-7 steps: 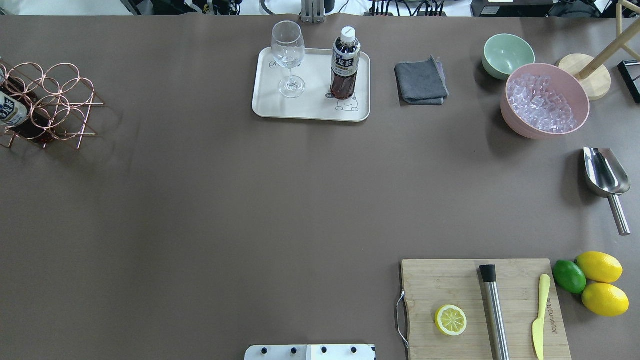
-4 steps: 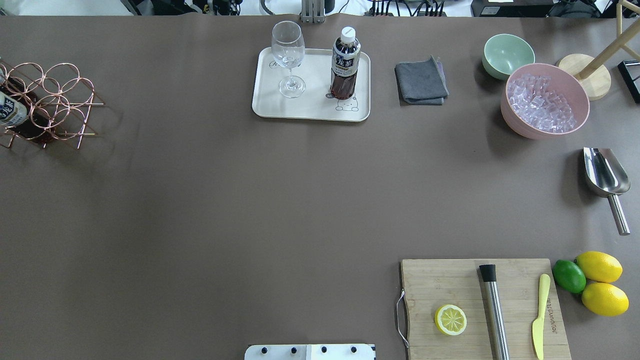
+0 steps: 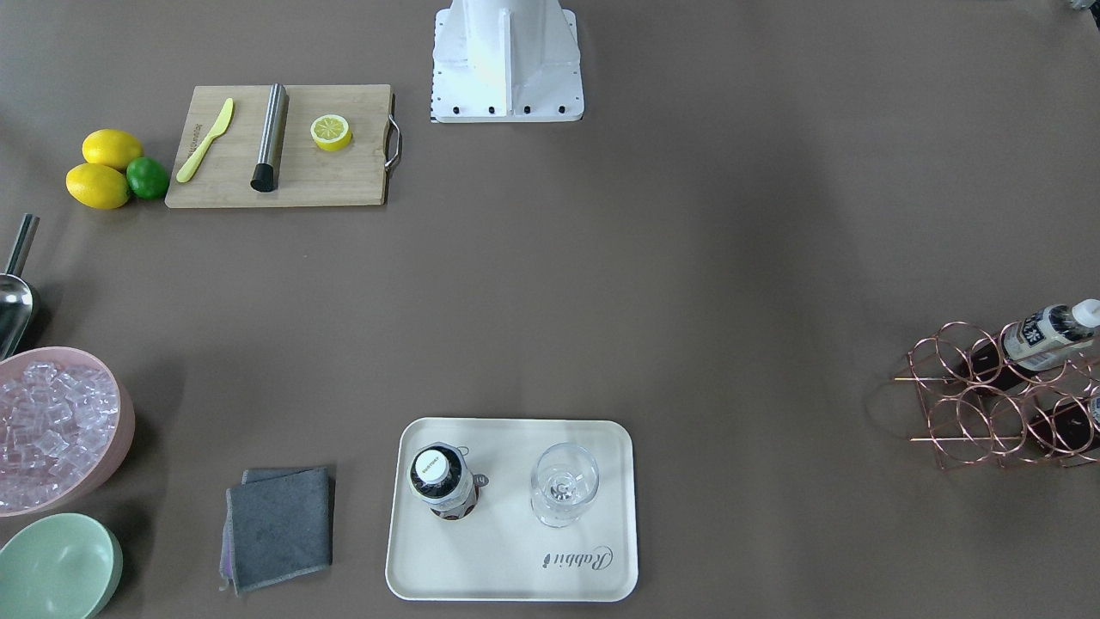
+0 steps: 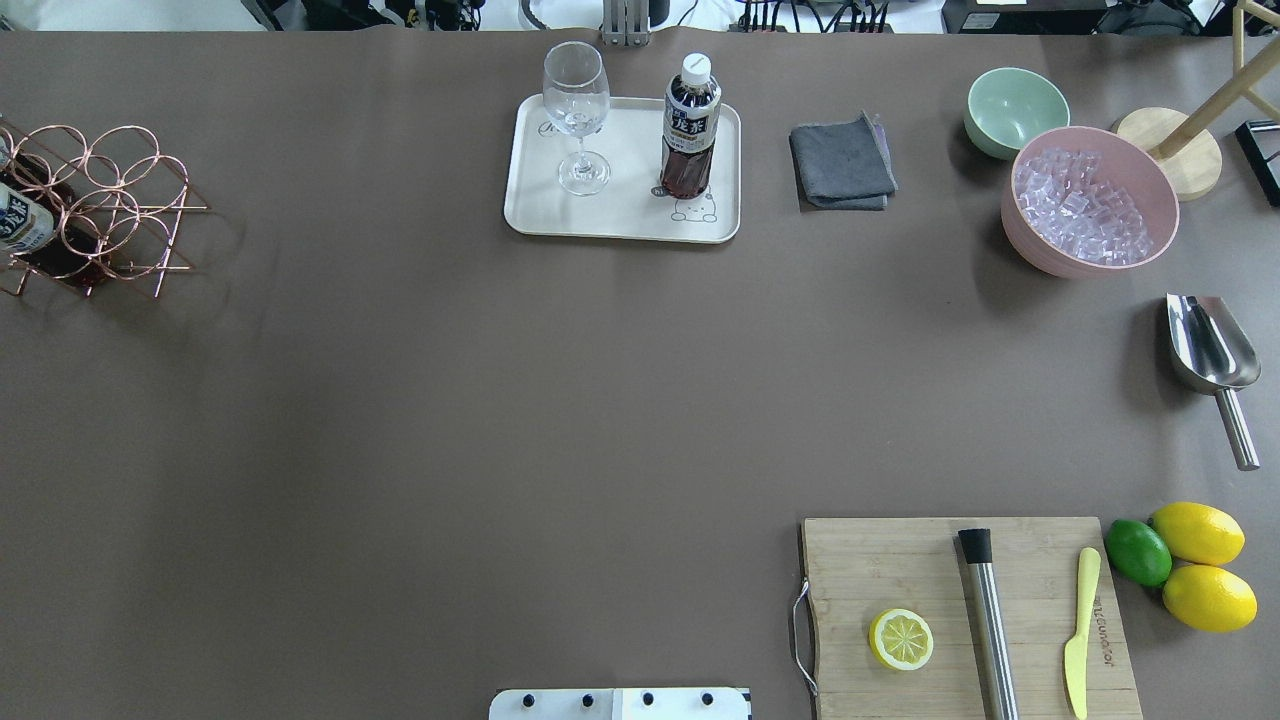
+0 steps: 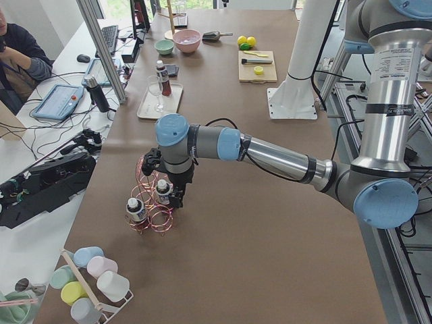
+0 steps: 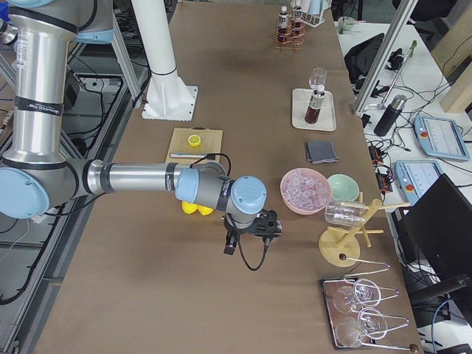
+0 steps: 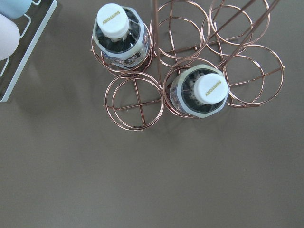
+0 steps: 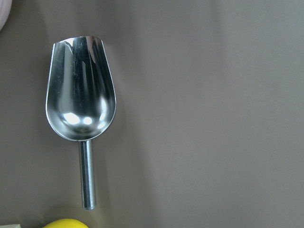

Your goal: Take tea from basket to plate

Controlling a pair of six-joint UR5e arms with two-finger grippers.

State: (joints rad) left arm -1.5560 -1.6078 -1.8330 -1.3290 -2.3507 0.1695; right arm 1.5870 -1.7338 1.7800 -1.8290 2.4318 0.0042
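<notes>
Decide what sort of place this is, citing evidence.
Probably a robotics lab staged as a drinks station: the left arm over the copper basket, a tablet on the side desk, and a bowl of ice and cutting board laid out.

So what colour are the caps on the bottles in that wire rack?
White caps, clearest in the left wrist view.
</notes>
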